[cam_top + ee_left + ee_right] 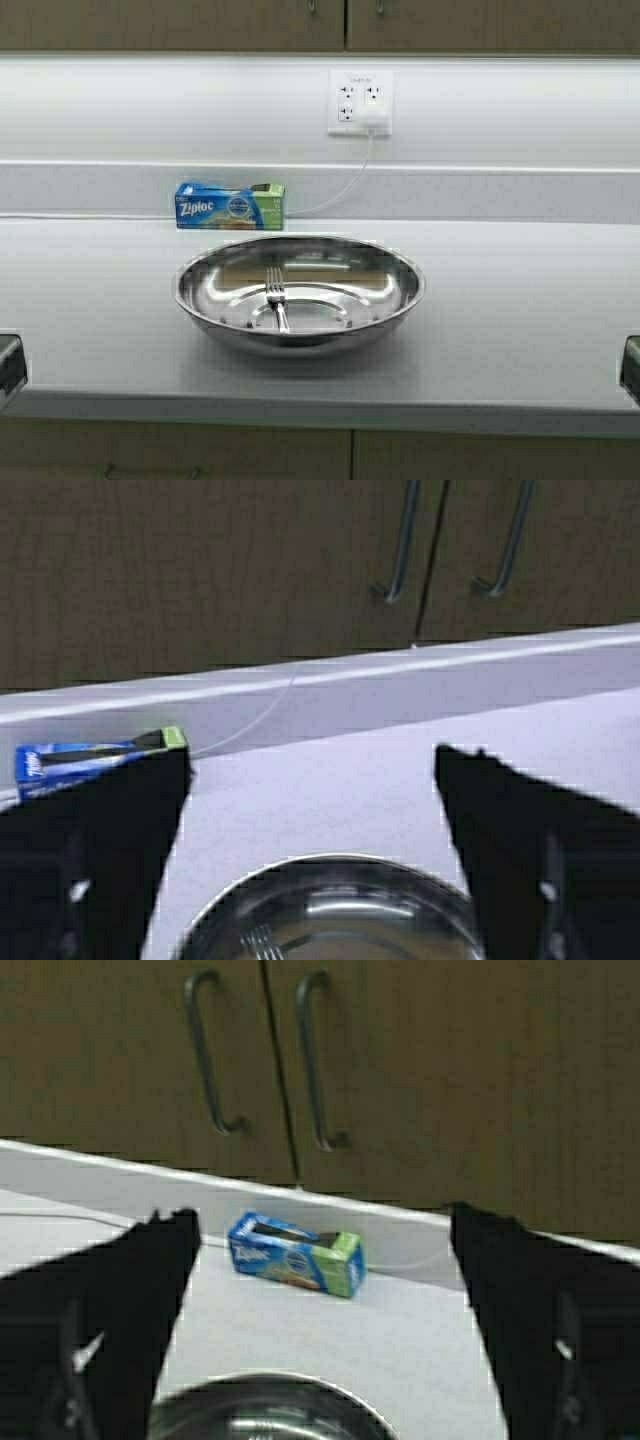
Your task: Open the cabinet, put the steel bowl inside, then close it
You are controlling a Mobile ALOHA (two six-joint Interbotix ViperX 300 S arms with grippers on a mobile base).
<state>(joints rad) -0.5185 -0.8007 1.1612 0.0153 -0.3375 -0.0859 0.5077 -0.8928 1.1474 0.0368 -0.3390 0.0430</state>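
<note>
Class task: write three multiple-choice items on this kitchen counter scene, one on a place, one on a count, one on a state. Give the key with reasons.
1. Where is the blue and green Ziploc box?
A. Inside the bowl
B. Behind the bowl, by the back wall
C. On the floor

2. How many forks lie in the wide shiny steel bowl?
A. None
B. One
C. Three

3. How do the tan wood-grain wall cabinet doors stand?
A. Both shut
B. Both open
C. One removed

Key: 1 B, the Ziploc box sits behind the steel bowl against the wall. 2 B, a single fork rests inside. 3 A, the cabinet doors meet flush, handles side by side.
</note>
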